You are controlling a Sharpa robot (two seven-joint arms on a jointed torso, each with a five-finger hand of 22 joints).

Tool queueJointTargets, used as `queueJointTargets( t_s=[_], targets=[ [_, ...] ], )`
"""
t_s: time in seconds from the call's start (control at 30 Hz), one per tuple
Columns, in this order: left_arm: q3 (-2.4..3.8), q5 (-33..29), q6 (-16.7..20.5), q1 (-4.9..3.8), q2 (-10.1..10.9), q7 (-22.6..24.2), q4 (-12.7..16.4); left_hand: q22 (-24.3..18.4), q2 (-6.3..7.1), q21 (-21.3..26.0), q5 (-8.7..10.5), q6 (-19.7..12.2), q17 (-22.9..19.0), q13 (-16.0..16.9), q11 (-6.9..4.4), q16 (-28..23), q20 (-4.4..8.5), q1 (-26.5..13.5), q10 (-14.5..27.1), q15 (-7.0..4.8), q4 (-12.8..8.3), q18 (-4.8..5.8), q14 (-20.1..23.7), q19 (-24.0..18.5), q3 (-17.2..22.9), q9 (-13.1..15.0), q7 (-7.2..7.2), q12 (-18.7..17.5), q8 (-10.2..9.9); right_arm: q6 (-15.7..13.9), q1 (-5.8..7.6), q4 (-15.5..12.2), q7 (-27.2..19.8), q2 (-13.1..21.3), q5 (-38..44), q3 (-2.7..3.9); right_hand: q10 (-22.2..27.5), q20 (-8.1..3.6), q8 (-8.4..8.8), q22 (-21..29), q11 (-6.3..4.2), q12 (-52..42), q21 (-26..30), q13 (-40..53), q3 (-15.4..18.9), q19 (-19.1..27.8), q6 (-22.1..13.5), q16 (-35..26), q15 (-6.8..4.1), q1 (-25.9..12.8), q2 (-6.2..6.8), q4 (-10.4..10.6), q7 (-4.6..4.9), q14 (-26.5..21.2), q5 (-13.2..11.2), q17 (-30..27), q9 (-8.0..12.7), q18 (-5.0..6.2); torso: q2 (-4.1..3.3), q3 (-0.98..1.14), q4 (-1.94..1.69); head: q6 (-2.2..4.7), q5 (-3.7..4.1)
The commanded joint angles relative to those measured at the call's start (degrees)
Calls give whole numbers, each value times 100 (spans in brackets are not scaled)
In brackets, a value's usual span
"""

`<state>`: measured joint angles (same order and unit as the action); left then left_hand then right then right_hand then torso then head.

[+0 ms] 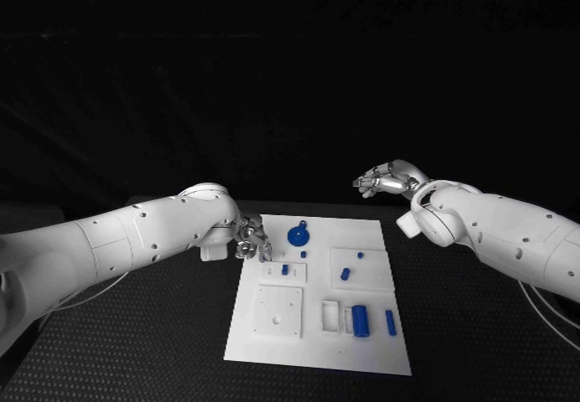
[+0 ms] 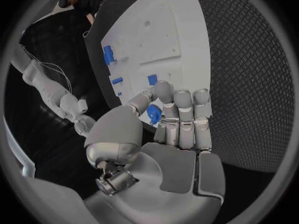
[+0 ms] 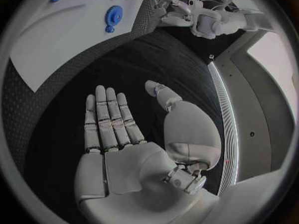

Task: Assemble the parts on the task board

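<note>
The white task board (image 1: 317,343) lies mid-table. On it I see a blue gear (image 1: 300,235), short blue pegs (image 1: 285,270) (image 1: 346,273), a thick blue cylinder (image 1: 360,321) and a thin peg (image 1: 390,322). My left hand (image 1: 251,239) hovers at the board's far left edge. In the left wrist view the blue gear lies on the board beyond that hand's thumb and fingers. My right hand (image 1: 387,179) is raised beyond the board's far right corner. In the right wrist view it (image 3: 118,134) is flat with straight fingers, holding nothing.
A white square plate (image 1: 279,311) and a narrow white block (image 1: 330,313) sit on the board's near half. Black textured table (image 1: 133,335) surrounds the board. The right wrist view shows the board (image 3: 56,45) with the gear (image 3: 114,16) off beyond the fingers.
</note>
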<state>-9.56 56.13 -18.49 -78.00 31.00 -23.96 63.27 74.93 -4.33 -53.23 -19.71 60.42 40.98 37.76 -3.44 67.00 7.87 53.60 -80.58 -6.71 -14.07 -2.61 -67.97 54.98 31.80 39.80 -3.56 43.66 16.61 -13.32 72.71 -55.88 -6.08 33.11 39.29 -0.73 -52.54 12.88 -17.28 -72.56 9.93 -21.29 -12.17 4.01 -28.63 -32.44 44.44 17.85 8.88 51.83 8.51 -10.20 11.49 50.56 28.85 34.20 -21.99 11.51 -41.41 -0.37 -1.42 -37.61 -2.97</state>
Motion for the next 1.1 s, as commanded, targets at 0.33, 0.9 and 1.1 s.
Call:
queueJointTargets(
  t_s=[0.33,0.9,1.1],
  targets=[
    [-33,-109,-1034,-73,-353,-184,-349,116,-2,-30,-192,163,3,-1,-46,4,384,-3,7,36,-242,-58,-1,-38,179,264,105,8,49,66,-1,12,-11,-36,0,1,-20,36,-28,-11,14,38,28,-7,19,2,-47,-34,24,9,-68,-24,102,24,32,8,10,38,2,6,-5,-18,-10],
    [-160,46,-983,-61,-561,-194,-517,114,-23,-67,-467,210,13,4,-73,33,368,-58,-11,41,-231,-68,-30,-17,166,362,131,29,90,63,0,12,-21,-59,1,1,-21,38,-30,-17,14,37,32,-6,20,-1,-47,-36,24,13,-70,-29,102,25,32,10,11,39,-1,-5,-5,-31,-19],
    [-220,91,-931,-31,-594,-223,-590,112,-43,-74,-485,216,14,5,-77,38,368,-79,-17,35,-226,-71,-38,-6,161,385,136,33,98,62,0,18,-23,-66,1,1,-21,38,-30,-19,14,37,34,-6,21,-2,-47,-36,24,12,-71,-30,102,26,33,11,11,39,-1,-3,-6,-44,-17]
  ],
)
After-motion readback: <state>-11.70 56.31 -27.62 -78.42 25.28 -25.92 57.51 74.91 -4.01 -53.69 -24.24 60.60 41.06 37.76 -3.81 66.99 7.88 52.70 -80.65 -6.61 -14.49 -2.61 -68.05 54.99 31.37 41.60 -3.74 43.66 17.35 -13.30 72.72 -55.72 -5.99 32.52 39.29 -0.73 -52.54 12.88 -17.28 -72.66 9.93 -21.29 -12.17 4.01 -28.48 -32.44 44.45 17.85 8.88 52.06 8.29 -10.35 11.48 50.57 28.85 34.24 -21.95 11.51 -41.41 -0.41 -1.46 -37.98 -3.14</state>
